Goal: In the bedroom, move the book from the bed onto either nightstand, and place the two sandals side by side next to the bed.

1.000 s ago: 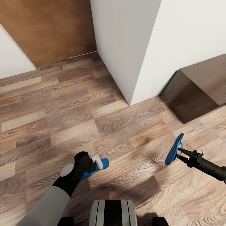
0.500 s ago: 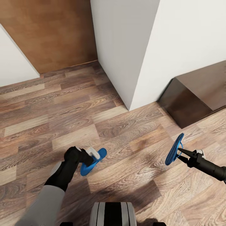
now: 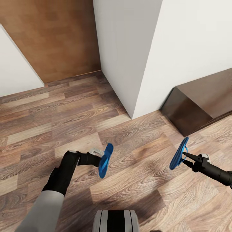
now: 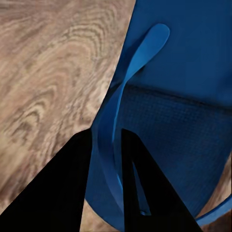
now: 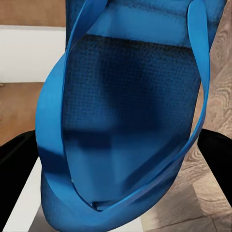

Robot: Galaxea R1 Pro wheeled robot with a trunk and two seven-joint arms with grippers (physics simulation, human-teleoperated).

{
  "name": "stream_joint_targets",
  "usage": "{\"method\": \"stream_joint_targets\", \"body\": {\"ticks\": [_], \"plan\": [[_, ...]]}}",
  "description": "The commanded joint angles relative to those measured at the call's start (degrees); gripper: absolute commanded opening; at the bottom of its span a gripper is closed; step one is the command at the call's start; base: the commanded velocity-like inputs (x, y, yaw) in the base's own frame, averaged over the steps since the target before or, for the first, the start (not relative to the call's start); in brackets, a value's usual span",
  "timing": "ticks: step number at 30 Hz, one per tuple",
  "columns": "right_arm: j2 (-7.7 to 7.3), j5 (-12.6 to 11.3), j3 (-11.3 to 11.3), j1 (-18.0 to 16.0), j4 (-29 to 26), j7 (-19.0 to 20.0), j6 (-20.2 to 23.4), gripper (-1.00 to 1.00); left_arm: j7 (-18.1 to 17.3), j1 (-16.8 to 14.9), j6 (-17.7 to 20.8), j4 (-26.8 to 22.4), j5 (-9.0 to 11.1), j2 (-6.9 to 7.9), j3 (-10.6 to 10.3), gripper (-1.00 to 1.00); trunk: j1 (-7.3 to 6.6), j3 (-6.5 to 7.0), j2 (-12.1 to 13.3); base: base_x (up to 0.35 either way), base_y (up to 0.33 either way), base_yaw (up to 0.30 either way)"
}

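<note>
Brown wood-plank floor (image 3: 135, 180) carries a dark brown wooden block (image 3: 193, 106) beside the white wall (image 3: 154, 58).

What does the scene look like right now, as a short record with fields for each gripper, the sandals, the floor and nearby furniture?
left gripper: shut on a strap of the left sandal, held on edge above the floor
right gripper: holding the right sandal by its straps, off the floor
floor: brown wood planks
wall corner: white, ahead
dark wooden furniture: front right, against the wall
</note>
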Motion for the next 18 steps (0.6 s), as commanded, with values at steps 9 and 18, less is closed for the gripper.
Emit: {"method": "stream_joint_targets", "body": {"ticks": [9,18], "plan": [[0.02,0.6,0.1,0.0,0.1,-0.3,0.1,-1.00,-0.3,0.9,-1.6,3.3,3.4,0.05,6.0,-1.00,-0.24,1.96,0.1,0.000,0.000,0.000],[0.39,17.3,0.1,0.0,9.1,-0.6,-8.1,-1.00,-0.2,1.0,-4.4,8.0,3.4,-0.02,11.8,-1.00,-0.47,3.96,0.2,0.000,0.000,0.000]]}}
